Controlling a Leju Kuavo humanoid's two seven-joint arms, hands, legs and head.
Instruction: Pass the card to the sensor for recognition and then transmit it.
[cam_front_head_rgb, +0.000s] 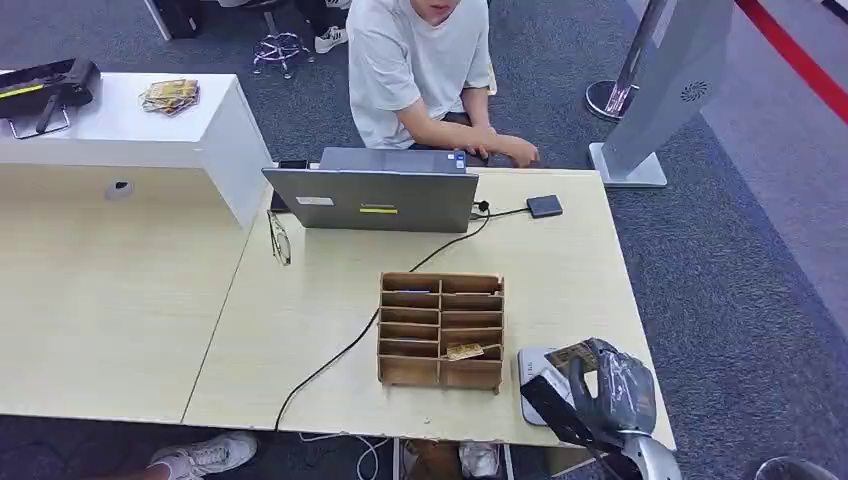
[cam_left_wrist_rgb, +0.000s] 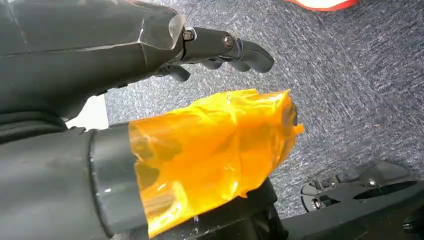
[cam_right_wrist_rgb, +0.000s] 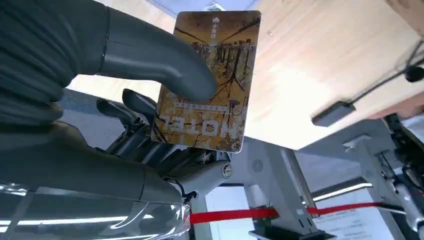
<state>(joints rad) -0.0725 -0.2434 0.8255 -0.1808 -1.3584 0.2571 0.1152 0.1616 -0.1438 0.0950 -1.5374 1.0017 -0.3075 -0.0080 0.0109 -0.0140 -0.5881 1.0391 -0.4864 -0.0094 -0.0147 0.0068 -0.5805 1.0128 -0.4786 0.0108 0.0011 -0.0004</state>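
One card (cam_right_wrist_rgb: 207, 82) is pinched between the right hand's (cam_front_head_rgb: 600, 385) thumb and dark fingers at the lower right of the head view, just over the white sensor pad (cam_front_head_rgb: 532, 378) on the counter (cam_front_head_rgb: 300, 330). The hold looks narrow: the thumb presses near the card's middle and most of the card stands free, so I judge it could pivot or slip if it knocks the pad, or fall past the counter edge close by.

Going down in size, the grey laptop (cam_front_head_rgb: 370, 198) sits at upper centre with a person (cam_front_head_rgb: 425, 70) behind it, well apart from the hand. The wooden sorter (cam_front_head_rgb: 440, 330) stands just left of the pad, a second card (cam_front_head_rgb: 465, 351) in one lower slot; a leftward swing could strike it. A black cable (cam_front_head_rgb: 345, 350) runs past its left side.

The left hand (cam_left_wrist_rgb: 220, 47) hangs over the carpet, fingers open and holding nothing, orange tape (cam_left_wrist_rgb: 210, 155) wrapped beside it.
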